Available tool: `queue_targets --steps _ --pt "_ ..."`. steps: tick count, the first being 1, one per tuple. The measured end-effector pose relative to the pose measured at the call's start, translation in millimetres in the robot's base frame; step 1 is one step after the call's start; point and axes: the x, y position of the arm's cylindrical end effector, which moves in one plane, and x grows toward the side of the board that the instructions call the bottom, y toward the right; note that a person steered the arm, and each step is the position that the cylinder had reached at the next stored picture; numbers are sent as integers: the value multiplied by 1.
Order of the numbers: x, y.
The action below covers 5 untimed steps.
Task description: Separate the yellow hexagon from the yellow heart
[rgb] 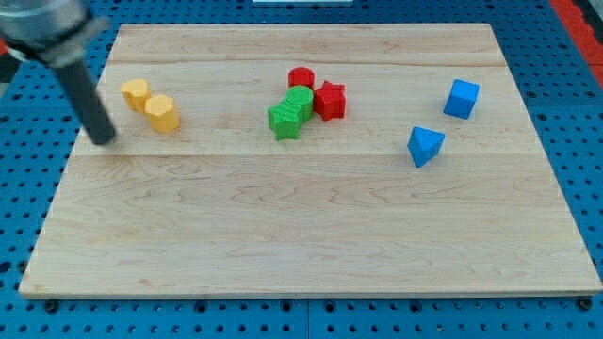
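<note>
The yellow hexagon (162, 113) and the yellow heart (136, 93) lie touching each other at the board's upper left, the heart up and to the left of the hexagon. My tip (103, 139) rests on the board to the left of and slightly below the hexagon, a short gap away from both yellow blocks. The dark rod slants up to the view's top left corner.
A cluster sits at top centre: a red cylinder (301, 78), a red star (329, 100), a green cylinder (299, 99) and a green star-like block (284, 121). A blue cube (461, 98) and a blue triangle (425, 145) lie at the right. The wooden board (301, 235) lies on a blue pegboard.
</note>
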Motion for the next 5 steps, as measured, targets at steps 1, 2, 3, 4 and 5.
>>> queue_targets --steps 1,2,3,4,5 --pt "-50 -19" --pt "-62 30" --pt "-35 81" --pt "-1 126" --pt "12 129"
